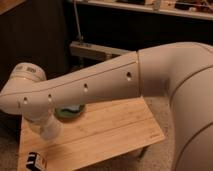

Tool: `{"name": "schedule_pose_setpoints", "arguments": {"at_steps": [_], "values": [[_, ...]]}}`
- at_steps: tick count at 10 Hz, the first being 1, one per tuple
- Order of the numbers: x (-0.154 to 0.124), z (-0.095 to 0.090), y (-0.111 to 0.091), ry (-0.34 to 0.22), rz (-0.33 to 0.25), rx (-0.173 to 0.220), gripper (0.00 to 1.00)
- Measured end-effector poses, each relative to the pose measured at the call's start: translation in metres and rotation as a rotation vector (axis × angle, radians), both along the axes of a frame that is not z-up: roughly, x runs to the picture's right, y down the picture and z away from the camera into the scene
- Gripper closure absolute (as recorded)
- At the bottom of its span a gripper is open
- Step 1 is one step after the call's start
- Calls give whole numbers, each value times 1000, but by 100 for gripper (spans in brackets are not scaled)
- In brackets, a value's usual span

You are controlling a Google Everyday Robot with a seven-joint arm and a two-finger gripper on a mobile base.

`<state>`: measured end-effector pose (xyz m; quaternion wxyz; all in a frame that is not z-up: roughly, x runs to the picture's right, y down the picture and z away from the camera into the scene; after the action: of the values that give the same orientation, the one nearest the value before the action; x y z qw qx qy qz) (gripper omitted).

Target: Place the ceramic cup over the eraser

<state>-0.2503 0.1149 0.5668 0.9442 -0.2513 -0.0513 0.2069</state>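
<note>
The eraser (pixel 35 160), a small black block with white stripes, lies at the front left corner of the wooden table (pixel 115 131). My white arm (pixel 95 89) crosses the view from the right, with its elbow joint (pixel 25 90) over the table's left side. A short white link (pixel 50 130) hangs down from that joint, just above and right of the eraser. The gripper is shut, at the lower end of the arm. The ceramic cup is not visible.
A green bowl (pixel 70 111) sits at the back left of the table, partly covered by the arm. A long grey horizontal beam runs behind the table against dark cabinets. Speckled floor (pixel 157 107) lies to the right.
</note>
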Motion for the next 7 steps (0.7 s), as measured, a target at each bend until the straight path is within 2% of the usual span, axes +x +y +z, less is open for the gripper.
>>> {"name": "schedule_pose_setpoints", "arguments": {"at_steps": [7], "values": [[-32,-28,45,-157,-125,-34,100]]}}
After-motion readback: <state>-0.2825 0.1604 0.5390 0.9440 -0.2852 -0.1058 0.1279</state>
